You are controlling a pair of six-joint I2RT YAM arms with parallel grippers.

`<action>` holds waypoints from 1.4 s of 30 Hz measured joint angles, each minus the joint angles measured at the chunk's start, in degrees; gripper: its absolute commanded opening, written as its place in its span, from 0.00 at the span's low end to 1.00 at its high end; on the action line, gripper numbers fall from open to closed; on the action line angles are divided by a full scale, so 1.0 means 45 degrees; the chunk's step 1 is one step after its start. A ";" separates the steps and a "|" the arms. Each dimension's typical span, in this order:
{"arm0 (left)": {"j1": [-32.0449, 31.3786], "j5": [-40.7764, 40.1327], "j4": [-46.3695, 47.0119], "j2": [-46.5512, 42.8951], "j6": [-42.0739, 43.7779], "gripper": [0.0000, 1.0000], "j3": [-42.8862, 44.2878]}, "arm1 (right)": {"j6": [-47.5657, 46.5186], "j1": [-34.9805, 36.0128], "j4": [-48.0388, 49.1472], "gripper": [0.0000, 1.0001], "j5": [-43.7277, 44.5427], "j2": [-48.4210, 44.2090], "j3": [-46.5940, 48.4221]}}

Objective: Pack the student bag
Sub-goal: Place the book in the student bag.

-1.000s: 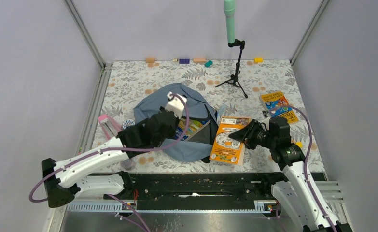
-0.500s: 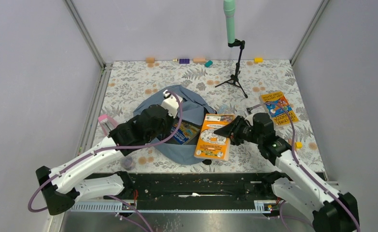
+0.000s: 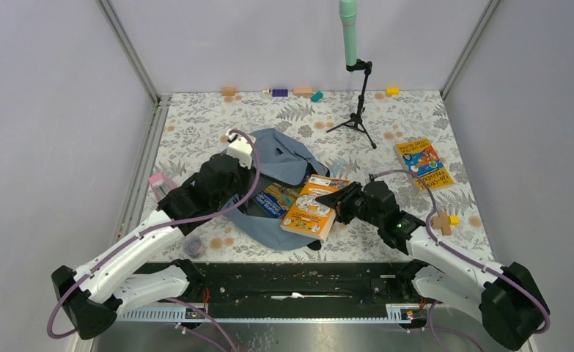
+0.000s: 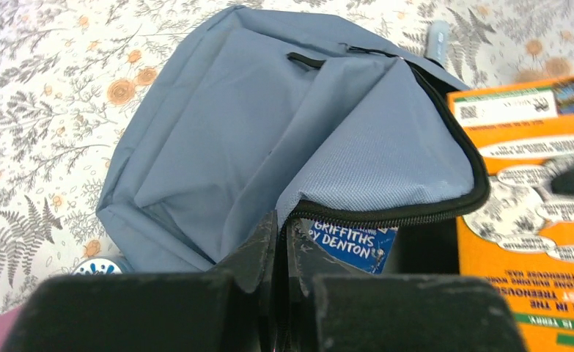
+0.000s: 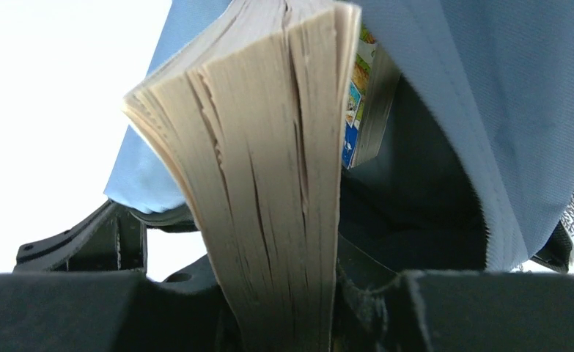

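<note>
The grey-blue student bag (image 3: pixel 284 158) lies in the middle of the floral table with its black-zippered mouth held open. My left gripper (image 3: pixel 245 192) is shut on the zipper edge of the bag's flap (image 4: pixel 386 176) and lifts it. A blue book (image 3: pixel 272 199) lies inside the bag; it also shows in the left wrist view (image 4: pixel 351 243). My right gripper (image 3: pixel 336 202) is shut on an orange book (image 3: pixel 309 211) and holds it at the bag's mouth, its near end over the opening. In the right wrist view the book's page edges (image 5: pixel 269 169) fill the middle, with the bag's dark inside (image 5: pixel 416 213) to the right.
Another orange and blue book (image 3: pixel 424 163) lies at the right. A black tripod with a green cylinder (image 3: pixel 359 103) stands at the back. Small coloured blocks (image 3: pixel 298 92) line the far edge. A pink object (image 3: pixel 160 183) and a round lid (image 3: pixel 193 246) lie at the left.
My right gripper has carried the orange book leftward to the bag's mouth. My left gripper has pulled the flap back to the left and opened the mouth wider.
</note>
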 measured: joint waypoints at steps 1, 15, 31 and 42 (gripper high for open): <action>0.0291 0.0126 0.0058 -0.0015 -0.0107 0.00 0.0000 | 0.0087 0.0097 -0.0102 0.00 0.0194 -0.0194 -0.0068; 0.0967 0.2244 0.0437 -0.0525 -0.0321 0.00 -0.0481 | 0.1030 0.0772 0.0976 0.00 0.2147 0.1161 -0.0345; 0.0967 0.2623 0.0714 -0.0544 -0.0223 0.00 -0.0515 | -0.0024 0.2249 0.3721 0.21 0.5935 0.7072 0.3366; 0.0996 0.2710 0.0714 -0.0539 -0.0170 0.00 -0.0641 | -0.2851 0.2511 0.4206 0.79 0.7023 0.7572 0.3959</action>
